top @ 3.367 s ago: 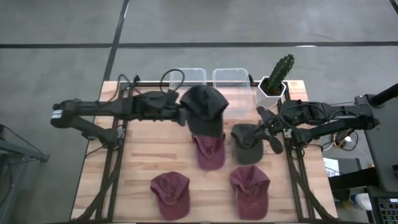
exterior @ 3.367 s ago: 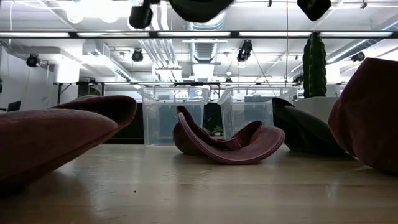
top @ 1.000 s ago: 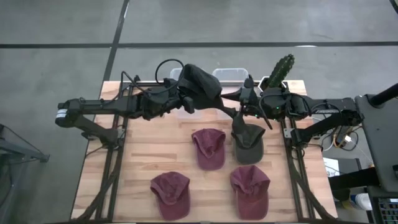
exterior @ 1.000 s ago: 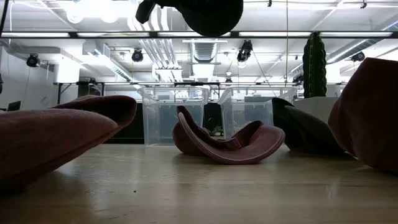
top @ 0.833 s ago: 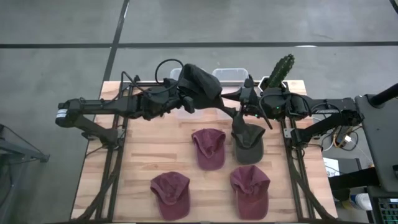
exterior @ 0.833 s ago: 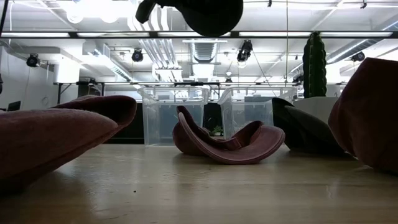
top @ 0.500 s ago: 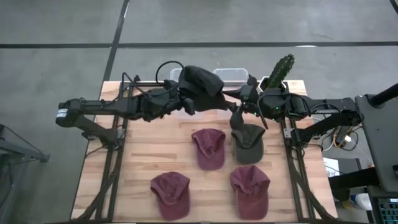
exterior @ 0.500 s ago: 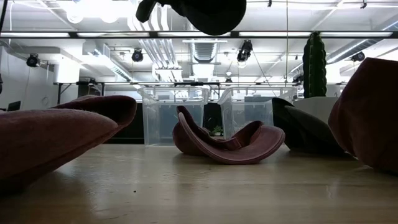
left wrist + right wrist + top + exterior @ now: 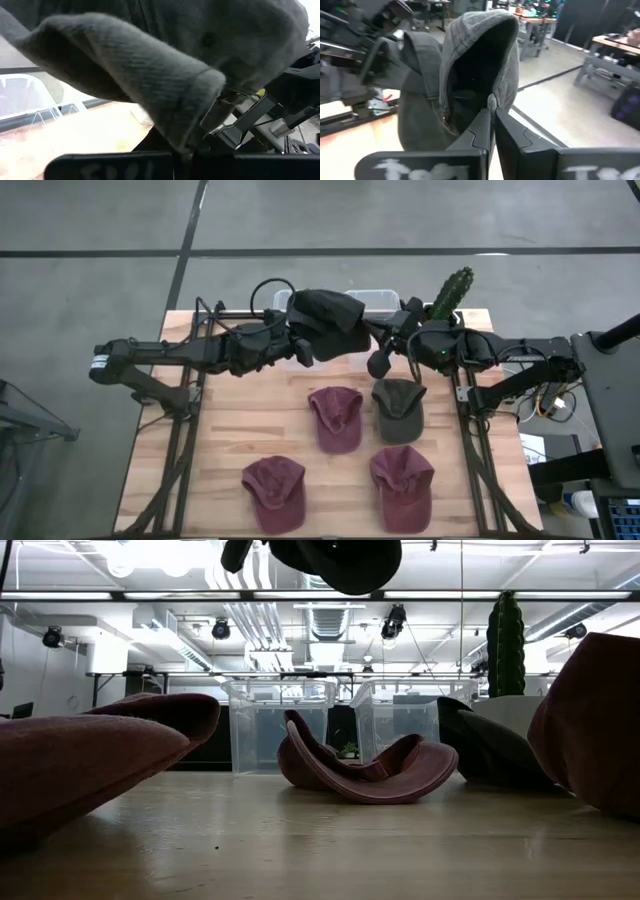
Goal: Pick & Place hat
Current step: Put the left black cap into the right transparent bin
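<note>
so both arms are on the same dark grey fabric cap (image 9: 325, 323) right now, holding it up in the air over the far middle of the wooden slat table (image 9: 225, 440), just above the two clear plastic bins (image 9: 378, 300) at the far edge. left pincer (image 9: 296, 348) is clamped on the cap's left side, and in the left wrist view the grey cloth fills almost everything, so it's really bunched in there. right pincer (image 9: 492, 120) has its fingers together on the edge of the cap's opening; the right wrist view shows the fingertips pinching the rim with the hollow inside of the cap facing that camera. my guess is the two-handed hold is there to keep the floppy thing spread open and steady so it can go down into a bin rather than collapse, but that's just how it reads to me

still on the table: three maroon fabric caps (image 9: 335, 418) and an olive grey cap (image 9: 398, 408) on the right side of the middle row. potted green cactus in a white pot (image 9: 445, 302) sits at the far right corner, close to the right arm, so that's the thing i'd worry about bumping

in the low view the cap only shows as a dark lump hanging at the top of the frame (image 9: 335, 562)
</note>
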